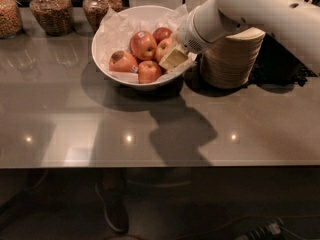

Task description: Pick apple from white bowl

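The white bowl (107,59), lined with crinkled white paper, stands at the back middle of the grey table and holds several apples. The orange-red apple with a pale blush (163,49) lies at the bowl's right side, behind a smaller front apple (149,72). A bigger red apple with a sticker (143,44) and a darker red apple (161,33) lie beside it. Another apple (122,62) lies at the left. My gripper (173,58) reaches down from the right over the bowl's right rim, its pale tip against the blushed apple's right side.
A stack of off-white disposable bowls (232,59) stands just right of the white bowl, under my arm. Three glass jars of dry goods (50,11) line the back left. A black mat (280,64) lies at the right. The table's front edge (150,165) runs across below.
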Robot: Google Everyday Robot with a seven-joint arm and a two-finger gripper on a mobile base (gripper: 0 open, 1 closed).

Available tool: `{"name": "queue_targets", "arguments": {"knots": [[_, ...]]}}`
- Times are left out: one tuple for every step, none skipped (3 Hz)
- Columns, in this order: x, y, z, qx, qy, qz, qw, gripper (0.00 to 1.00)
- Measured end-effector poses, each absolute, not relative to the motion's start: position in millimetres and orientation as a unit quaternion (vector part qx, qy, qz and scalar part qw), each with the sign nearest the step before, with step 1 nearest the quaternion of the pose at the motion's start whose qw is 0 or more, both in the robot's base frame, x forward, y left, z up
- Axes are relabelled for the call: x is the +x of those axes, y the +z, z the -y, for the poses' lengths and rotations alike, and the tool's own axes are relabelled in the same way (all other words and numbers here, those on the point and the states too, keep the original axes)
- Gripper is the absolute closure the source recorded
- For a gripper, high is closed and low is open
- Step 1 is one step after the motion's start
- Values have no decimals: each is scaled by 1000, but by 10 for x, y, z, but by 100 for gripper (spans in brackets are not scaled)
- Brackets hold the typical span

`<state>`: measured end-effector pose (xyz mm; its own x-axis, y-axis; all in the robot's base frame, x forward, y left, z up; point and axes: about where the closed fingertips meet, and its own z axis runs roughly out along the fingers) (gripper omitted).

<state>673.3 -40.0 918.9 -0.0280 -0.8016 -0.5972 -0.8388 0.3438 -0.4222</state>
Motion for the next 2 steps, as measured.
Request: {"name": "queue_targets", "arguments": {"knots": [[6702, 9618, 325, -580, 21, -682, 445, 100], [6678, 9959, 292, -582, 23, -657, 479, 100]]}}
